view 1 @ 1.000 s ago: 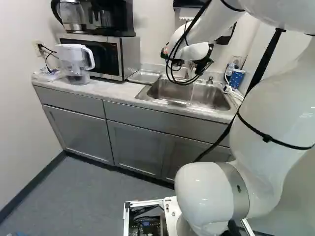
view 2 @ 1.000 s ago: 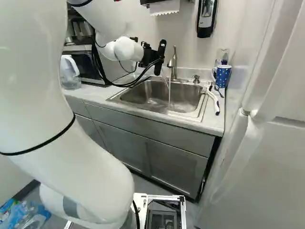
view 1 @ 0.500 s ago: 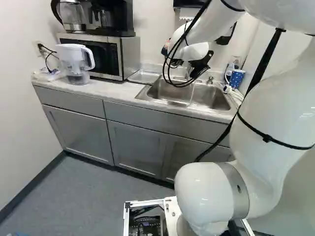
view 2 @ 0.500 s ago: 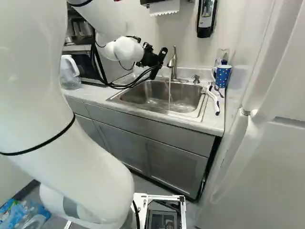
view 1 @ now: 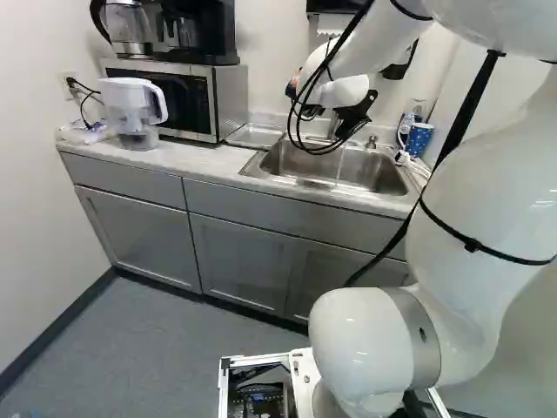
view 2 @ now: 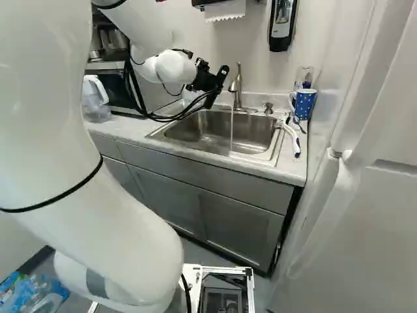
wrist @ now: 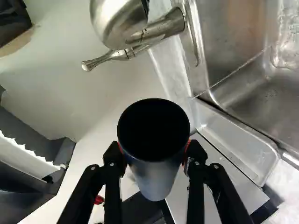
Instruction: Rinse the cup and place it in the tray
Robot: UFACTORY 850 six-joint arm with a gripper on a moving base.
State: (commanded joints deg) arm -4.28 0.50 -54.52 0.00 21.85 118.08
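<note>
Black two-finger claw (view 2: 219, 85) is gripping the dark-mouthed grey round cup (wrist: 154, 179), fingers standing cup-width apart. Cup's at the silver metal faucet's (view 2: 238, 88) near side. Water (view 2: 231, 134) is running into the steel sink (view 2: 255, 132).

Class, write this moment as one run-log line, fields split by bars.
gripper: shut on cup | cup: outside water stream | faucet: running into sink | tray: cup not in it
</note>
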